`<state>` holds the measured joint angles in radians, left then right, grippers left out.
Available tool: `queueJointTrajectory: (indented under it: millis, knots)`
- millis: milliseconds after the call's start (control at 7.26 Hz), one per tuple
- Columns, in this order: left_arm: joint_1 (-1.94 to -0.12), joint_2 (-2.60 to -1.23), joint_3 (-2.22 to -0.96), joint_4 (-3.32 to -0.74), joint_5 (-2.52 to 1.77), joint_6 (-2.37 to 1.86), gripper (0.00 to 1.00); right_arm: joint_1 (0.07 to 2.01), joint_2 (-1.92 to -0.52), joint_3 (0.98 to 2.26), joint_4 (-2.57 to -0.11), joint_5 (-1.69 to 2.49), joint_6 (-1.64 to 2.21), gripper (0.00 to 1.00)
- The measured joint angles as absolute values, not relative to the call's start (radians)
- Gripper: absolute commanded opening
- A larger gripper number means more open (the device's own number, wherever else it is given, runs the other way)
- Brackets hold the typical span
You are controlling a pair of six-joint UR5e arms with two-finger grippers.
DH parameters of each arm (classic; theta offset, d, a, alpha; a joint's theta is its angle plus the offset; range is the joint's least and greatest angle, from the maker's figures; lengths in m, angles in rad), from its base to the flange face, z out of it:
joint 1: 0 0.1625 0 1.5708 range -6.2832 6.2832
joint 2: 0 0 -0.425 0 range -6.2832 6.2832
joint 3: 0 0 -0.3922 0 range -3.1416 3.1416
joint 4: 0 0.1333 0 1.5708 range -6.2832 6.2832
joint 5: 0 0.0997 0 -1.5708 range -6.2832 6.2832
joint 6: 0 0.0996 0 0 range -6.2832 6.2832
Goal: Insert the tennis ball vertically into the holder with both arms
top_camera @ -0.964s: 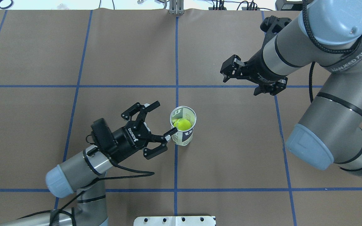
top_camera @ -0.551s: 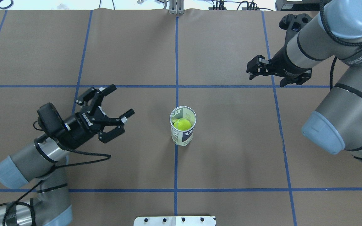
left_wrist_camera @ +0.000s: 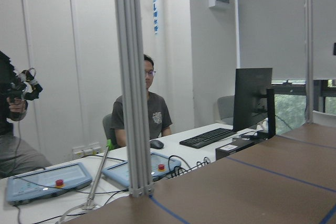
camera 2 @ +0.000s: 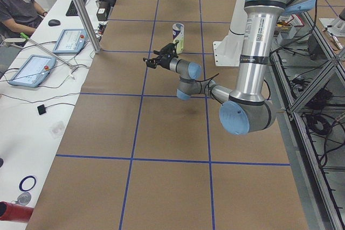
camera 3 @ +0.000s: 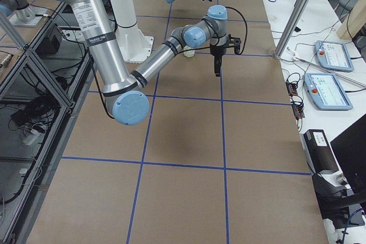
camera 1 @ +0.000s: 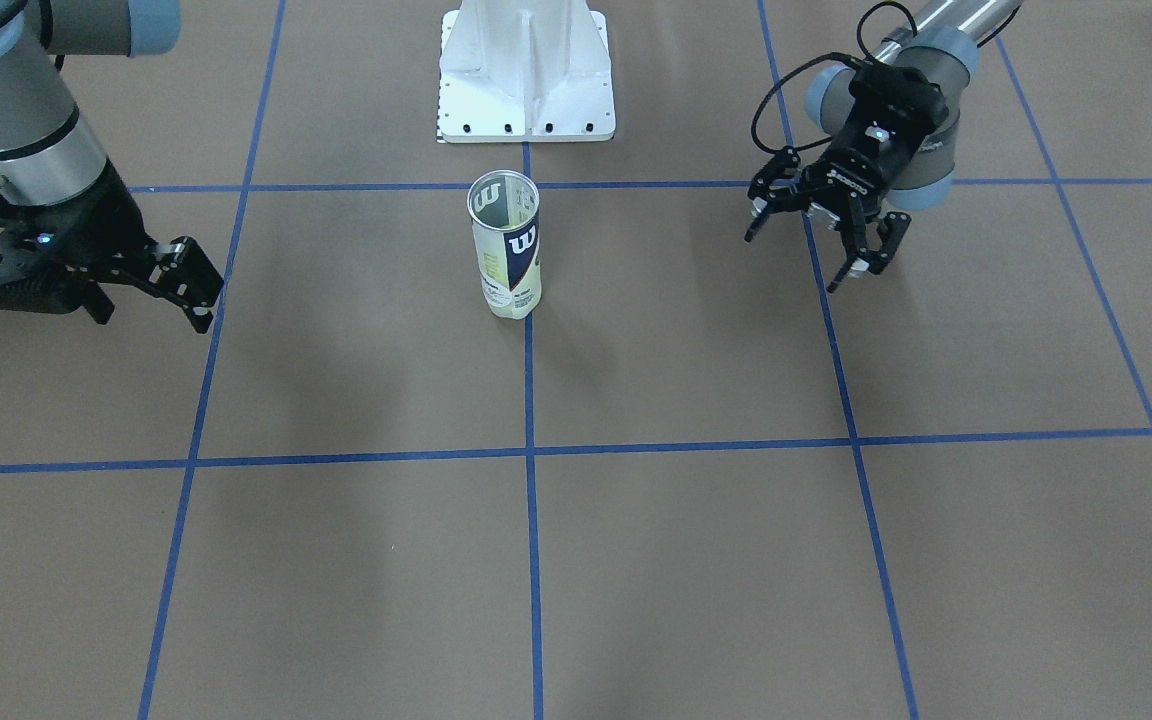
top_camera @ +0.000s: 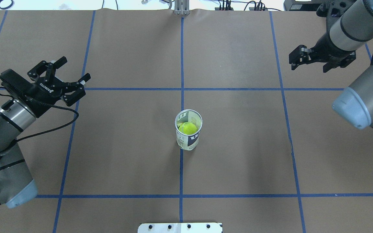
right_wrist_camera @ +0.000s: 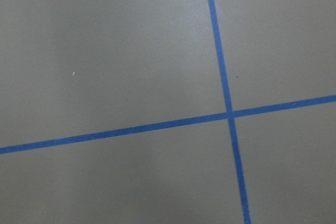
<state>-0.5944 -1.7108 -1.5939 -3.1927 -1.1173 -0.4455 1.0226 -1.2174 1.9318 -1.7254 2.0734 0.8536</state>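
The left gripper [top_camera: 75,68] hangs over the left side of the table [top_camera: 238,145], its fingers spread wide and holding nothing, well apart from everything else.

At the table's middle, on a blue tape line, the holder [top_camera: 189,134] stands upright with its open mouth up, and the tennis ball [top_camera: 187,128] sits down inside it, so the insertion looks done. Nothing touches the can.

It is likely light and thin-walled, with smooth, slippery plastic sides. Being tall on a narrow base with only one ball as ballast, it should tip at a slight sideways nudge. The safest hold is probably across the body at the label band, low to mid height, with the fingers square to the wall. The squeeze should be gentle, since a hard one may dent the wall. The silver rim is stiffer, but gripping there blocks the mouth. The ball is felted and springy, so it should grip easily and forgive a firm pinch.

The right gripper [top_camera: 295,60] hovers at the far right, well clear of the can. Its fingers are parted wide.
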Motion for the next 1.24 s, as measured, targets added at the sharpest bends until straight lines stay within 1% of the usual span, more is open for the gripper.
queueJointTrajectory:
  millis: [275,826,964,1239]
  knots:
    - [-0.698,-1.709,-1.595,-2.966,-1.236,-0.546,0.87,1.094,-1.233,1.866,-1.724,2.101,0.733,0.99]
    - [-1.016,-1.754,-1.6,-2.438,-1.716,-0.57,0.87,1.21,-1.24,1.775,-1.723,2.194,0.599,0.99]
    - [-1.078,-1.768,-1.598,-2.344,-1.824,-0.564,0.98,1.246,-1.249,1.754,-1.723,2.232,0.557,0.99]
    - [-1.207,-1.788,-1.595,-2.114,-2.103,-0.56,0.99,1.325,-1.287,1.731,-1.724,2.29,0.446,0.99]
